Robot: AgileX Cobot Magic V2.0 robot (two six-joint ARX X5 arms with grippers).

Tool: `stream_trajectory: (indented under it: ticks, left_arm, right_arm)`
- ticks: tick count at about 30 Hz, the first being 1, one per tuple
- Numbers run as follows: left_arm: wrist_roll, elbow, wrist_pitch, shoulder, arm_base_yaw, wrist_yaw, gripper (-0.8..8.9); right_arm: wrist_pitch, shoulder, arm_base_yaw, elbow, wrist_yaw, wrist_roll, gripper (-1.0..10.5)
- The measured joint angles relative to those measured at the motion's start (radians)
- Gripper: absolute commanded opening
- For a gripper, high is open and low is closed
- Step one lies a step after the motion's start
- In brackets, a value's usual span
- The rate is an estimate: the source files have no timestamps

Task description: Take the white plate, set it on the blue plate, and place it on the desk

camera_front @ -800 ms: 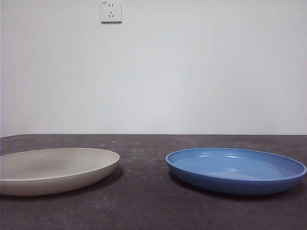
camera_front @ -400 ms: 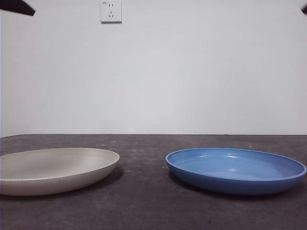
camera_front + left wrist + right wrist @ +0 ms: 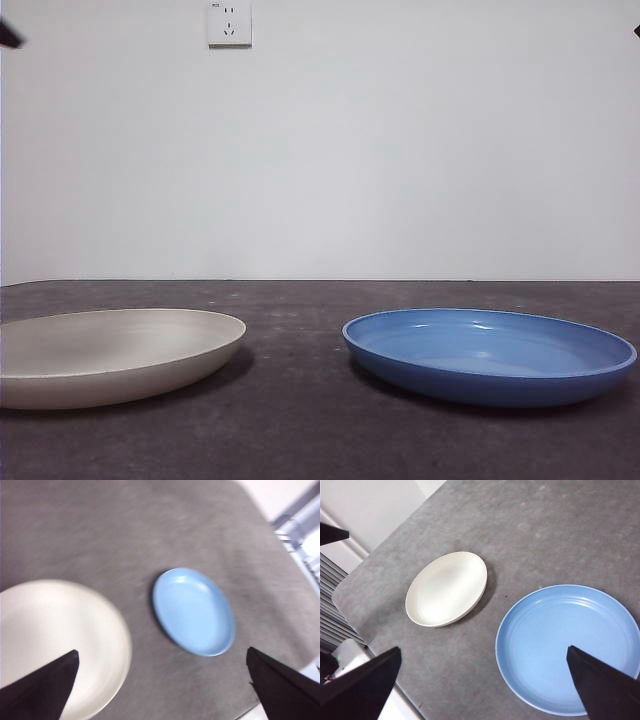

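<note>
The white plate (image 3: 110,355) and the blue plate (image 3: 490,352) lie apart on the desk (image 3: 300,420), untouched. Above them, 2 arms have just edged in: the left gripper (image 3: 160,690) spread wide over the white plate, the right gripper (image 3: 482,690) equally released above the blue. Picking up has not begun yet.

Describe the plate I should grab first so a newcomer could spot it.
On the dark grey desk two shallow round plates lie side by side, apart. The white plate is the matte cream one, bare inside; its neighbour, the blue plate, is glossy blue.
</note>
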Motion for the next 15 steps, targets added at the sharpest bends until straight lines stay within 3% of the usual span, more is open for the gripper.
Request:
stream_trajectory:
  ticks: [6, 15]
  left_arm:
    - [0.038, 0.142, -0.24, 0.132, 0.181, 0.021, 5.9]
    - [0.115, 0.175, -0.293, 0.378, 0.297, 0.088, 5.9]
  right_arm:
    - [0.0, 0.004, 0.0, 0.0, -0.008, 0.061, 6.8]
    - [-0.001, 0.008, 0.0, 0.0, -0.109, 0.105, 6.8]
